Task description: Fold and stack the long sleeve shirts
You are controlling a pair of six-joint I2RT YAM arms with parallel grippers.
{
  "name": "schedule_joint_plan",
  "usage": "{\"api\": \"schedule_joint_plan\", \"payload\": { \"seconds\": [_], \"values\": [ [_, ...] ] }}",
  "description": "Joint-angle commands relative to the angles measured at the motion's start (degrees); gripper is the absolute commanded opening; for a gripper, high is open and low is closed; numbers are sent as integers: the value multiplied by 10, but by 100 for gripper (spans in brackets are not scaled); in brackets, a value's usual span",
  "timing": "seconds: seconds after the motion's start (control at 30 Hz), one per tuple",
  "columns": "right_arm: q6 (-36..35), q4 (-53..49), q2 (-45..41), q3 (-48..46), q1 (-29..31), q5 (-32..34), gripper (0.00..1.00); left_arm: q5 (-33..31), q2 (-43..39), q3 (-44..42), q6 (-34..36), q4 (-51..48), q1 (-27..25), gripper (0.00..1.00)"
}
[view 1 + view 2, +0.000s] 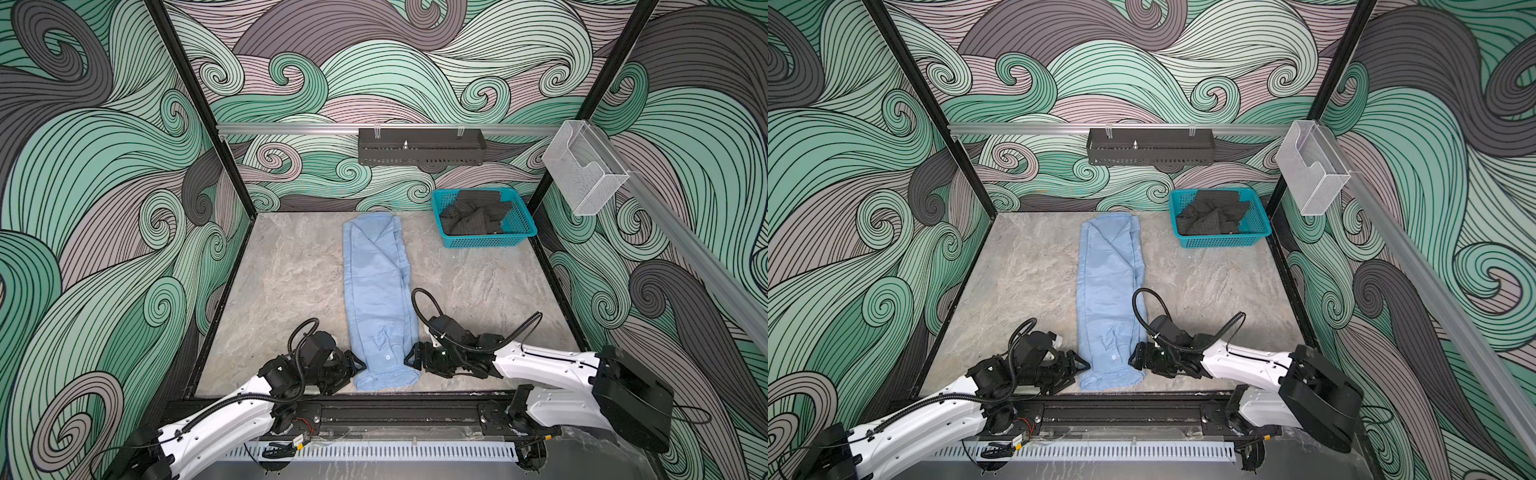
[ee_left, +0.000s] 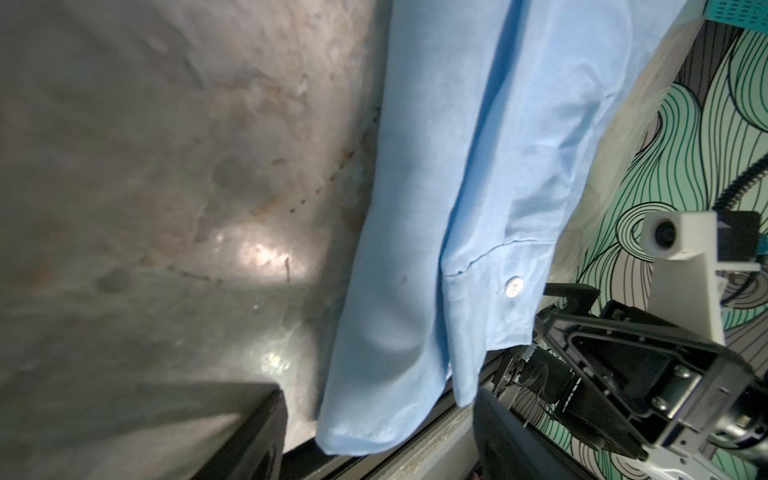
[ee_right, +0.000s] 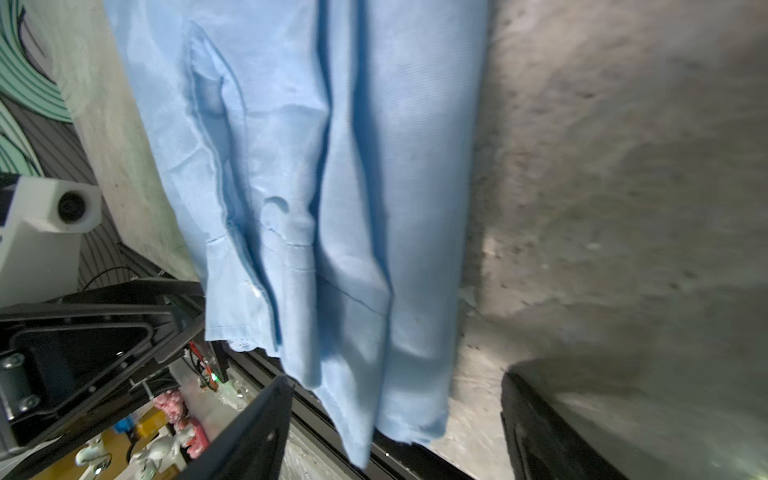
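One of the long sleeve shirts (image 1: 378,299) (image 1: 1111,291), light blue, lies folded into a narrow strip running from the back of the table to its front edge. A cuff with a white button (image 2: 512,286) lies on top near the front end. My left gripper (image 1: 360,368) (image 1: 1084,368) sits low at the strip's left edge, my right gripper (image 1: 409,357) (image 1: 1133,359) at its right edge. Both are open. In the left wrist view the shirt's (image 2: 457,187) end hangs between my left gripper's (image 2: 380,419) jaws. In the right wrist view the shirt (image 3: 332,187) lies between my right gripper's (image 3: 399,399) jaws.
A teal mesh basket (image 1: 484,241) (image 1: 1221,241) holding dark grey cloth (image 1: 473,216) stands at the back right. A black tray (image 1: 422,146) and a clear holder (image 1: 584,170) hang on the wall rails. The black front rail (image 1: 395,409) runs just below the shirt's end.
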Motion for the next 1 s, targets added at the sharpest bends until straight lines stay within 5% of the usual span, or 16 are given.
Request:
{"api": "schedule_joint_plan", "payload": {
  "seconds": [0.0,0.27,0.4,0.5,0.67,0.97],
  "values": [
    [18,72,22,-11,11,-10,74,-29,26,-26,-29,33,-9,65],
    [34,115,29,-34,20,-18,37,-40,15,-37,-36,51,-21,15],
    [37,120,12,-34,26,-20,17,-44,-16,-30,-36,41,-22,0],
    [39,80,-23,-24,29,-18,8,-43,-55,-9,-28,3,-24,0],
    [50,-5,-89,-18,31,-3,6,-38,-132,6,-21,-105,-27,0],
    [58,22,-75,-43,32,-8,5,-41,-194,-59,-67,-105,-31,42]
  ]
}}
